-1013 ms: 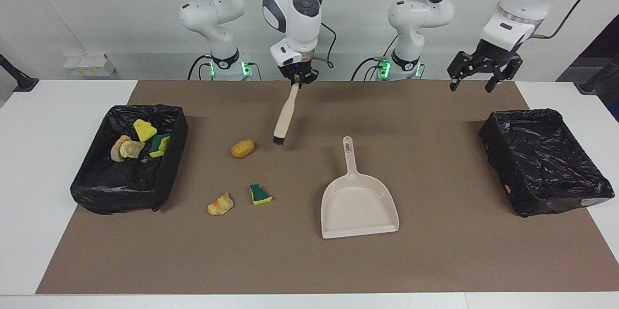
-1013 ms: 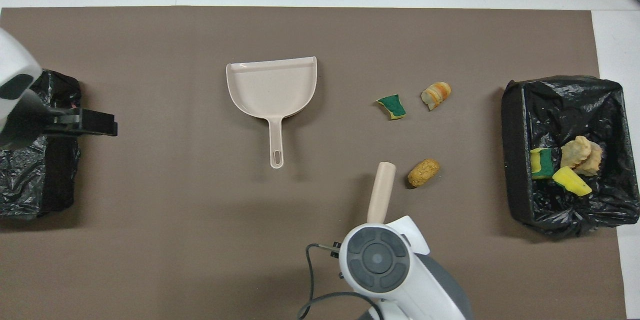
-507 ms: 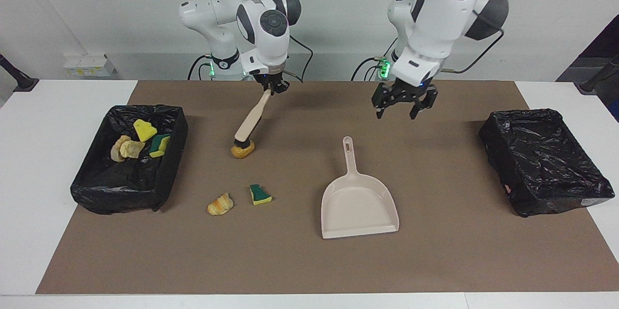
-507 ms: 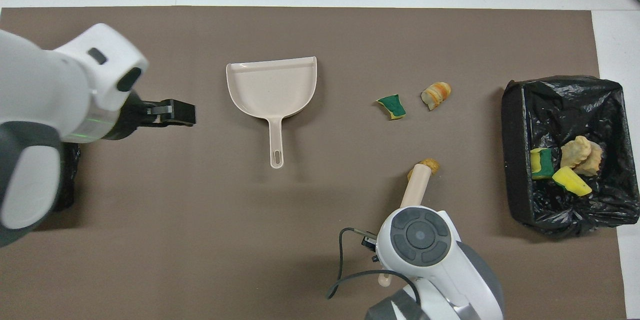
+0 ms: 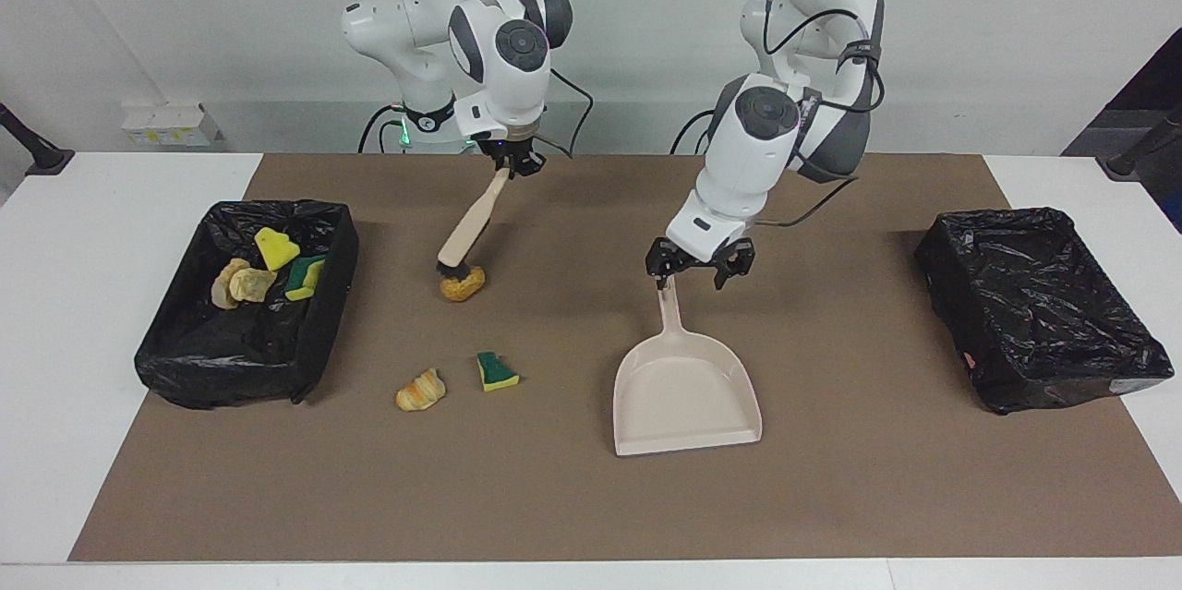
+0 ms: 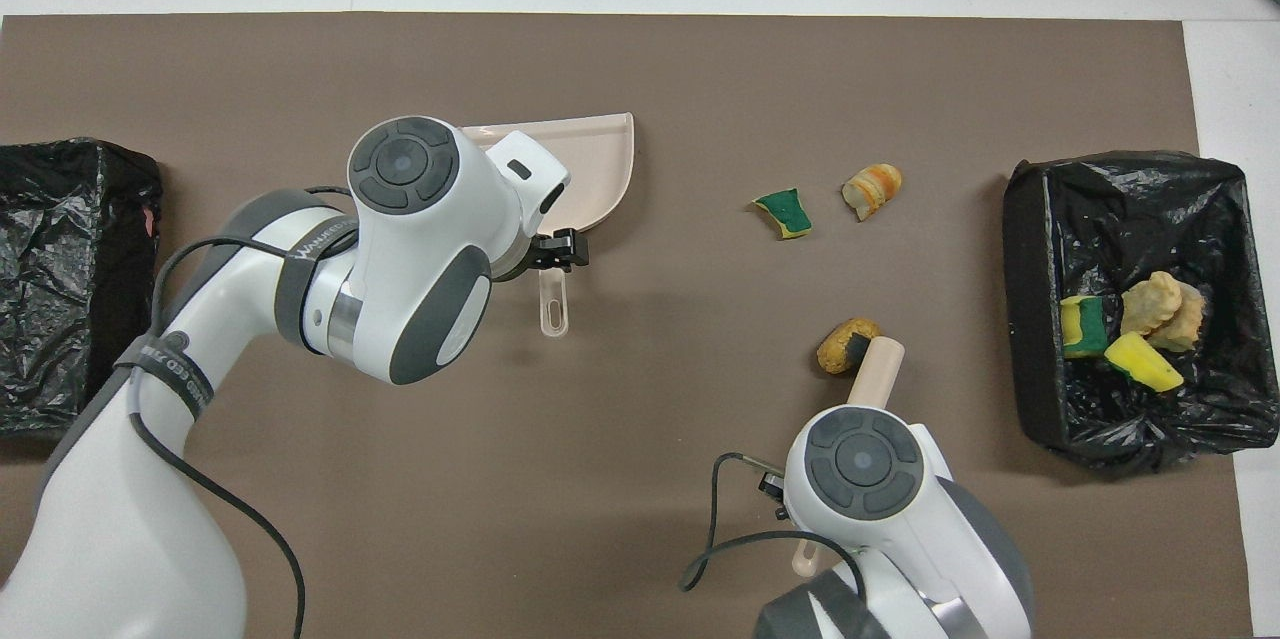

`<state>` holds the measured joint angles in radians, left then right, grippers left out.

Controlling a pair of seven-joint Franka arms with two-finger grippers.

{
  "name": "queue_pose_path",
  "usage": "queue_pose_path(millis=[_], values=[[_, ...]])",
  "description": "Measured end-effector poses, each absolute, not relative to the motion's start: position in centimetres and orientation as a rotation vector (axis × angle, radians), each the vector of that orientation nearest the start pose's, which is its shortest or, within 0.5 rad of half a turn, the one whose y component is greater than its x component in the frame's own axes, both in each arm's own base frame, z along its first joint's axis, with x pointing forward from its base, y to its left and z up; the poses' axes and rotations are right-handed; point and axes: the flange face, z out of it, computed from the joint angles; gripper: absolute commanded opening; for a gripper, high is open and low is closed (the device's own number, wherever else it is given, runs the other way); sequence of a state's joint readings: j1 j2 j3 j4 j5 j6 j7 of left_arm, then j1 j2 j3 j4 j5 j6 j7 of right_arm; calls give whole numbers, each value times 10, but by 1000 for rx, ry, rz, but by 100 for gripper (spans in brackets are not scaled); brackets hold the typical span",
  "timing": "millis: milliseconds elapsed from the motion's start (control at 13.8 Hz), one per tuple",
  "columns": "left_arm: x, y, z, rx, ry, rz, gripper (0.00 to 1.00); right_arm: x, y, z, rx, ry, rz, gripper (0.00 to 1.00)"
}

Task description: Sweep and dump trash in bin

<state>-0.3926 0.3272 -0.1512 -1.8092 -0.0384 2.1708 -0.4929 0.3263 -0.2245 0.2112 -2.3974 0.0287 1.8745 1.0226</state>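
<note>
Facing view: the right claw (image 5: 513, 167) pinches a brush (image 5: 466, 234), bristles on a bread lump (image 5: 462, 285). The left claw (image 5: 699, 269), spread, straddles the dustpan (image 5: 685, 391) handle. Three scraps (image 5: 420, 390) lie on the counter (image 5: 554, 498); four sit in the bin (image 5: 175, 359).

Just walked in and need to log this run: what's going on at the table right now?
A cleanup is midway. The right pincer is shut on a brush, its bristles against a tan lump. The left pincer hangs open over the dustpan's handle, not yet gripping it. A bread-like scrap and a green-and-yellow sponge piece lie on the mat. Four scraps already sit in the bin at the right arm's end.
</note>
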Motion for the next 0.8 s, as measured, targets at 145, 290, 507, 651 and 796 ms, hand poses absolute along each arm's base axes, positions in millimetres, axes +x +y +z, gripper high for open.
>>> queue_pose_path(millis=[145, 290, 507, 651, 796], values=[[536, -341, 357, -3228, 57, 15, 100, 371, 213, 375, -3212, 849, 287, 0], [530, -348, 354, -3223, 70, 19, 100, 390, 204, 375, -3167, 824, 212, 0], [531, -346, 353, -3194, 101, -9, 27, 439, 199, 384, -3096, 837, 137, 0], [532, -344, 353, -3184, 100, -8, 0, 475, 206, 394, -3056, 843, 108, 0], [531, -344, 353, -3177, 90, 2, 0, 507, 214, 404, -3021, 843, 79, 0]])
